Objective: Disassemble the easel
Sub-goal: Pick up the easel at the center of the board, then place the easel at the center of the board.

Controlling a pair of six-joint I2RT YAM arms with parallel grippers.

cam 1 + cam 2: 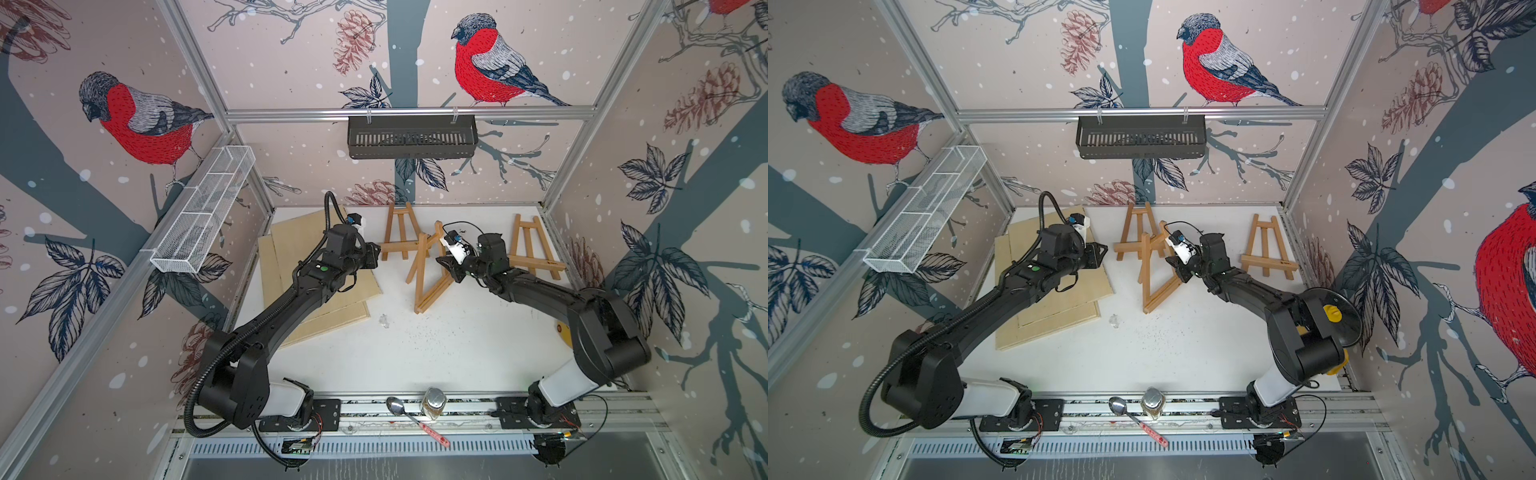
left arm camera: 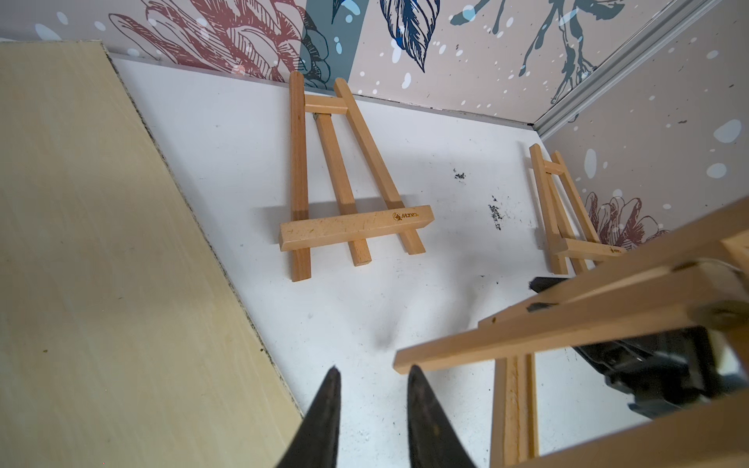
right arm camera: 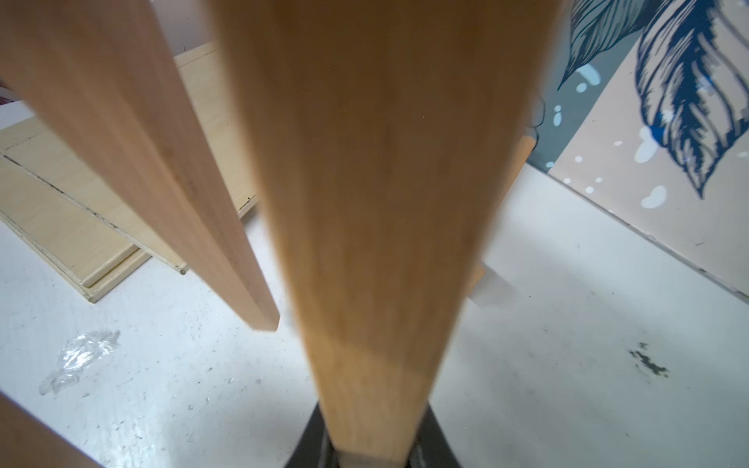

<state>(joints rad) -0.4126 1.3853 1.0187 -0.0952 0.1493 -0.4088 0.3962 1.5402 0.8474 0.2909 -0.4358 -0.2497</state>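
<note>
Right fingers [image 3: 435, 441] pinch one easel [image 1: 420, 274] leg. Left fingers [image 2: 324, 417], slightly spread and empty, hang between the board [image 2: 101, 243] edge and that easel. Open worktop [image 2: 227, 162] lies ahead of them.

Spoon [image 1: 394, 405]; jar [image 1: 433, 402]; plywood boards [image 1: 289, 237]

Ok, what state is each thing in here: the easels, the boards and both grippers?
Middle easel: spread open, tilted, gripped by one bar.
Back easel: folded, lying flat.
Right easel: folded, lying flat.
Boards: stacked flat.
Left gripper: slightly open, empty.
Right gripper: shut on the middle easel.
</note>
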